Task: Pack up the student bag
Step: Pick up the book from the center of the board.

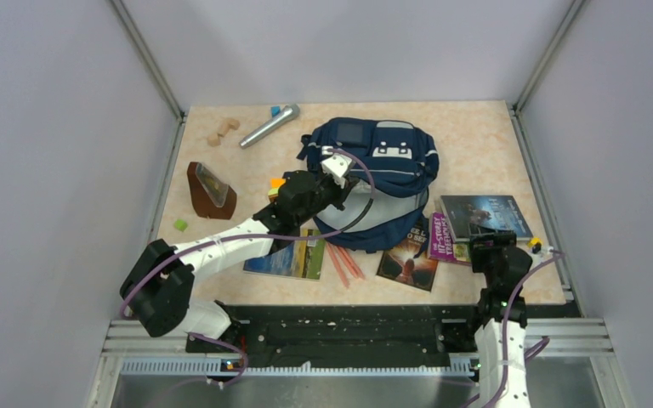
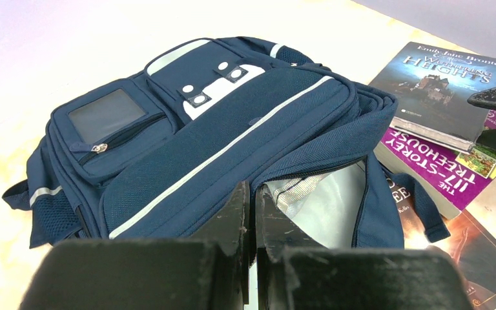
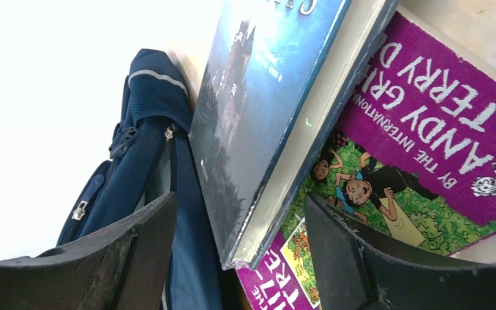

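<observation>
The student bag (image 1: 395, 157) lies flat mid-table, navy with grey stripes, its main compartment unzipped so the grey lining (image 2: 323, 206) shows. My left gripper (image 1: 333, 174) (image 2: 252, 194) is shut on the far edge of that opening. The bag also shows at the left of the right wrist view (image 3: 142, 148). My right gripper (image 1: 489, 246) (image 3: 240, 199) is open, its fingers either side of the near corner of a dark blue book (image 3: 258, 110) (image 1: 485, 212) without touching it. That book rests on a purple book (image 3: 426, 110) (image 1: 446, 238).
A third book (image 1: 408, 259) lies in front of the bag, with red pencils (image 1: 344, 262) and a green-covered book (image 1: 293, 255) beside it. At the left are a brown wedge case (image 1: 211, 189), a silver cylinder (image 1: 268, 126), wooden blocks (image 1: 223, 130) and a green cube (image 1: 180, 224).
</observation>
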Available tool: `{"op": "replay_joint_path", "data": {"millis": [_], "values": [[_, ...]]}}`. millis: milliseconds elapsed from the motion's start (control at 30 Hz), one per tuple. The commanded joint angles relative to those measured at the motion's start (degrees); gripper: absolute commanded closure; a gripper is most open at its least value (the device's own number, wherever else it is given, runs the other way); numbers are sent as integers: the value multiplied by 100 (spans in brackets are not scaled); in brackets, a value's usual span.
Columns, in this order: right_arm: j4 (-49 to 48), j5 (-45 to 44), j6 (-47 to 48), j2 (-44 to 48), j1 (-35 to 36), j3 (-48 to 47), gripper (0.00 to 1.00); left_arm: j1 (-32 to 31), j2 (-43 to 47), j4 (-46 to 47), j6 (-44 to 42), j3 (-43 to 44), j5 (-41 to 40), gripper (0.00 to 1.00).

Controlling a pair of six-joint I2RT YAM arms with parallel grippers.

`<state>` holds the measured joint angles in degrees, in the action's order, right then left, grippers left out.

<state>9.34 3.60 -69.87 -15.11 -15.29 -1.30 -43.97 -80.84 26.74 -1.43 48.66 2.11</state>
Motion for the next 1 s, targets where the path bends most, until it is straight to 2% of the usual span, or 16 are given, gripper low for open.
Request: {"op": "replay_joint_path", "data": {"millis": [0,700,833,967], "values": [[-453,45,-267,-132,-31,380,30,54,292,560,72,284,-10,100],[-2572,-199,5,-1907,-44,746,36,55,401,569,86,262,25,100],[-2992,-182,37,-2366,-44,760,45,55,408,562,69,249,16,100],[-3316,-171,84,-2679,-43,721,61,57,420,569,58,240,0,100]]}}
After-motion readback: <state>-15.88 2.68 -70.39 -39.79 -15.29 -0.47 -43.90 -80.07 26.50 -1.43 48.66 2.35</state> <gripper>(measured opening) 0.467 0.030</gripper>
